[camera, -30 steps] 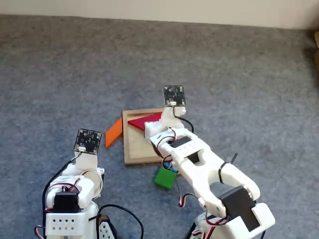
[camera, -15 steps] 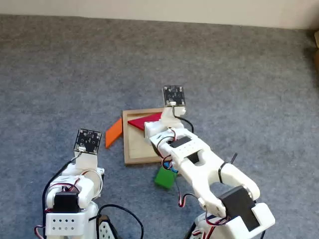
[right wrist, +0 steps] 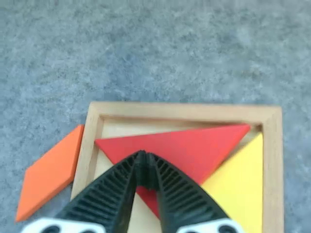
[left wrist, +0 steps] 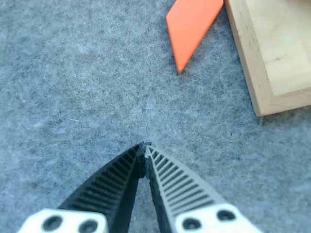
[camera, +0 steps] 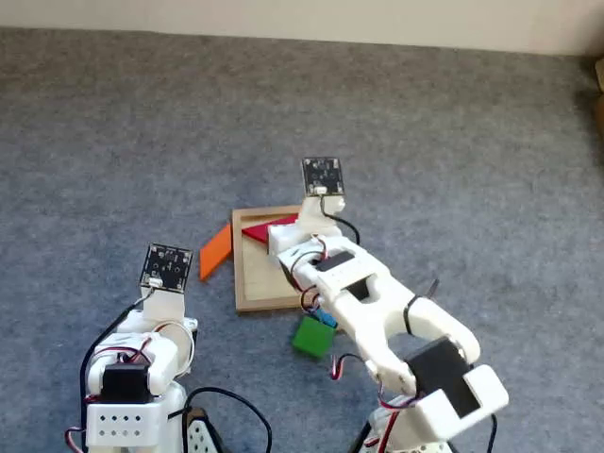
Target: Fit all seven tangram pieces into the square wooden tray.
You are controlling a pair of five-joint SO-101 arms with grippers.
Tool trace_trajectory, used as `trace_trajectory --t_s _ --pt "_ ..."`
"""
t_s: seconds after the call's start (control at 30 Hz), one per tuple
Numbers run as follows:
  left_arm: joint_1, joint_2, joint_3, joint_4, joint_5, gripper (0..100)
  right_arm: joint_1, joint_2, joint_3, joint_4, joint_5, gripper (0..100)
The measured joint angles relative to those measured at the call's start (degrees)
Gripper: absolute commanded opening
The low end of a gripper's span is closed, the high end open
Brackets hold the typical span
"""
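**Partly filled tray, both hands closed**

At the left, the left hand hangs over the grey, felt-like bench, its ribbed fingers pressed together on nothing. Next, a flat orange parallelogram lies on the bench just outside the left rim of the square wooden tray. Inside the tray a large red triangle lies along the far wall. A yellow piece sits beside its slanted edge and is cut off at the border. The right hand, closed and empty, covers the triangle's near corner; contact cannot be judged. From above, the right arm hides much of the tray. A green piece lies outside the near rim, partly under that arm.
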State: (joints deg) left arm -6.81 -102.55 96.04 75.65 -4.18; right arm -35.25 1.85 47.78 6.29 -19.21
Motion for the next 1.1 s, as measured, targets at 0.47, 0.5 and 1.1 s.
trace_trajectory --t_s 0.47,0.5,1.1 --pt "0.00 0.00 0.00 0.00 0.00 1 0.97 1.32 -8.70 15.65 0.00 0.4" --pt "0.00 0.00 0.00 0.00 0.00 1 1.58 1.32 -8.70 15.65 0.00 0.4" --pt "0.00 0.00 0.00 0.00 0.00 1 4.22 -5.19 -8.70 23.12 0.00 0.4"
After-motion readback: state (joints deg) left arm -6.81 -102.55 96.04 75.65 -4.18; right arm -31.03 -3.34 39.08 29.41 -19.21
